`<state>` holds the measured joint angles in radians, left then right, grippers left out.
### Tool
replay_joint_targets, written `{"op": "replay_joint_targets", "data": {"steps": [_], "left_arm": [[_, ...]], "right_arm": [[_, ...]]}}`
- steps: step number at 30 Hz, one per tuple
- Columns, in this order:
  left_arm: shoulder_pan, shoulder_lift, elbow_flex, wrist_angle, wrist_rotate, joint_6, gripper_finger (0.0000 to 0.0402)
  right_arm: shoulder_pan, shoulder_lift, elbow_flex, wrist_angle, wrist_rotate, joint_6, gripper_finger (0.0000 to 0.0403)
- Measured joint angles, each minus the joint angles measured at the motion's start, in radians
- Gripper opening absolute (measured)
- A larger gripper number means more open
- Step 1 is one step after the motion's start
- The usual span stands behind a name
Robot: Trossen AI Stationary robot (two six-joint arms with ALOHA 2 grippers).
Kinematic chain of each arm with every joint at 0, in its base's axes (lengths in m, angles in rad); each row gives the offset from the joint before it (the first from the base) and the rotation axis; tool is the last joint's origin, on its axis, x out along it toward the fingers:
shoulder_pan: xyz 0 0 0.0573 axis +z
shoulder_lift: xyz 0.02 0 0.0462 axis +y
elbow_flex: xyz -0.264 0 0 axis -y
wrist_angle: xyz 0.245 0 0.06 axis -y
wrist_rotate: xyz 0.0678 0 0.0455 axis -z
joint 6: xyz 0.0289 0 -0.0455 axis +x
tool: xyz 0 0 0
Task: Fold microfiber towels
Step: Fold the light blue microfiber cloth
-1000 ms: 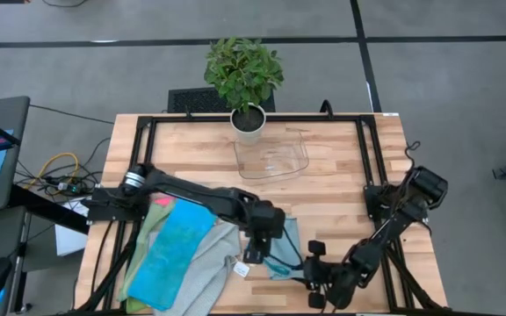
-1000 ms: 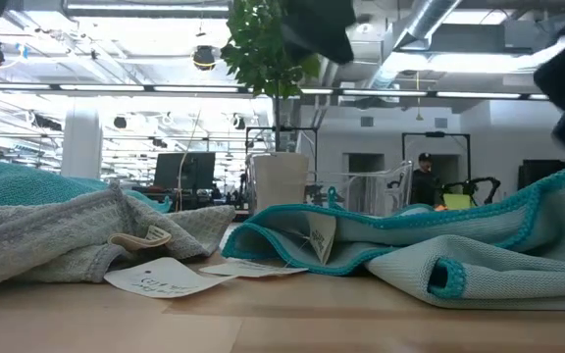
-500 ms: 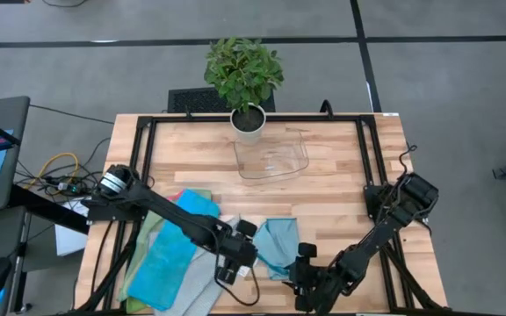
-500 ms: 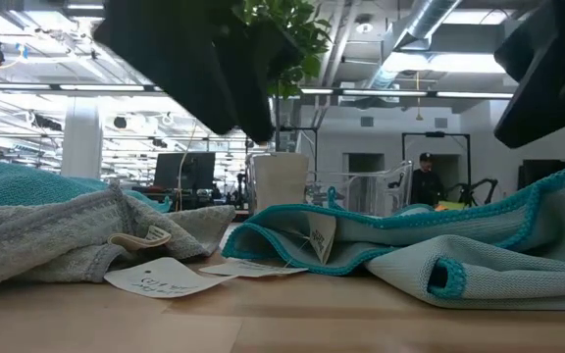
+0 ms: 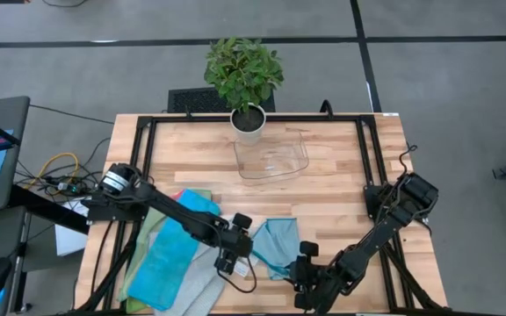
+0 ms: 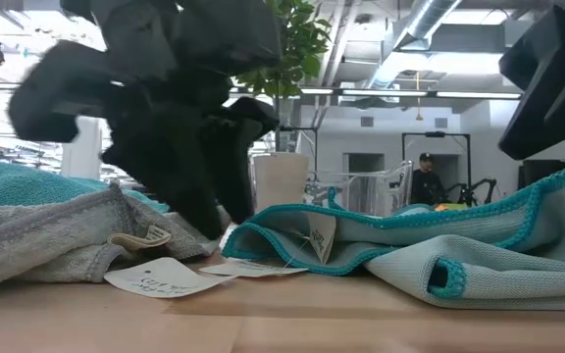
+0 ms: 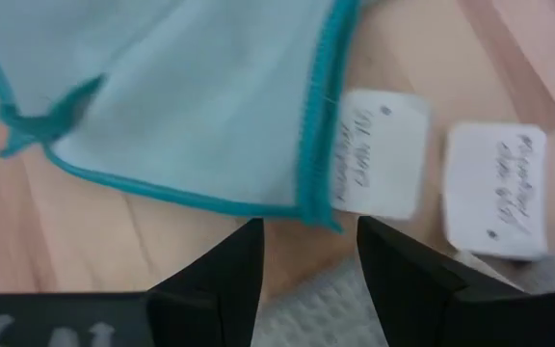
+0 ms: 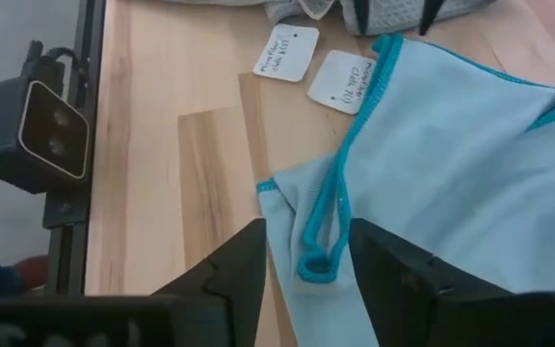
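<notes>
1. Left gripper (image 7: 308, 253): your left arm reaches from its base at the table's left edge diagonally across to the front centre, low over the wood. Its two dark fingers (image 7: 227, 265) stand parted with a clear gap and nothing between them. Just ahead of the fingertips lies the teal-stitched edge of the light grey microfiber towel with teal edging (image 5: 275, 242), and beside that edge two white paper tags (image 7: 380, 152). Under the fingers a corner of a plain grey knitted cloth (image 5: 202, 277) shows.

2. Right gripper (image 8: 304, 253): your right arm folds down from its base at the table's right edge to the front centre, its wrist near the table's front rim. Its fingers (image 8: 244, 265) are likewise parted and empty. Between the fingertips, on the wood, sits a rolled corner of the same teal-edged towel; the rest of the towel spreads ahead of the gripper, creased and only partly doubled over.

3. The two grippers face each other across this towel, one at each side of it, neither gripping it.

4. Bright blue microfiber towel (image 5: 171, 249): lies behind your left gripper, under that arm, atop green and grey cloths.

5. Clear plastic tray (image 5: 273, 161) and potted green plant (image 5: 245, 77): well apart from both grippers, at the far side.
</notes>
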<state>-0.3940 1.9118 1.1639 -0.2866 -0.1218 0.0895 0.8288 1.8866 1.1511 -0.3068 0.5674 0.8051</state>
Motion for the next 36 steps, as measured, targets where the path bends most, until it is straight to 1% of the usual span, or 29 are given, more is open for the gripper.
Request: {"op": "replay_joint_targets", "data": {"steps": [4, 6, 9, 13, 17, 23, 26, 29, 33, 36], "left_arm": [[0.017, 0.000, -0.015, 0.043, -0.015, 0.000, 0.0162], [0.025, 0.000, -0.020, 0.065, -0.004, 0.001, 0.0160], [0.028, 0.008, -0.023, 0.072, 0.029, 0.007, 0.0152], [0.028, 0.015, -0.025, 0.075, 0.029, 0.006, 0.0135], [0.028, 0.024, -0.024, 0.092, -0.011, 0.006, 0.0096], [0.028, 0.024, -0.023, 0.126, -0.025, -0.018, 0.0012], [0.028, 0.024, -0.021, 0.120, -0.041, -0.048, 0.0006], [0.028, 0.012, 0.016, 0.057, -0.058, -0.062, 0.0002], [0.026, 0.003, 0.119, -0.035, -0.075, -0.055, 0.0002], [0.027, 0.003, 0.198, -0.068, -0.108, -0.026, 0.0002]], "right_arm": [[0.000, 0.000, 0.000, 0.000, 0.000, 0.011, 0.0175], [0.000, 0.000, 0.000, 0.000, 0.000, 0.016, 0.0175], [0.000, 0.000, 0.000, 0.000, 0.000, 0.018, 0.0173], [0.000, 0.000, 0.000, -0.006, 0.000, 0.035, 0.0173], [0.000, 0.000, 0.000, -0.017, 0.000, 0.060, 0.0173], [0.003, 0.000, 0.000, -0.034, -0.004, 0.098, 0.0173], [0.005, -0.002, 0.000, -0.033, -0.020, 0.135, 0.0173], [0.020, -0.017, 0.000, -0.033, -0.017, 0.183, 0.0173], [0.056, -0.037, 0.000, -0.046, 0.010, 0.265, 0.0172], [0.085, -0.036, 0.000, -0.083, 0.011, 0.353, 0.0172]]}}
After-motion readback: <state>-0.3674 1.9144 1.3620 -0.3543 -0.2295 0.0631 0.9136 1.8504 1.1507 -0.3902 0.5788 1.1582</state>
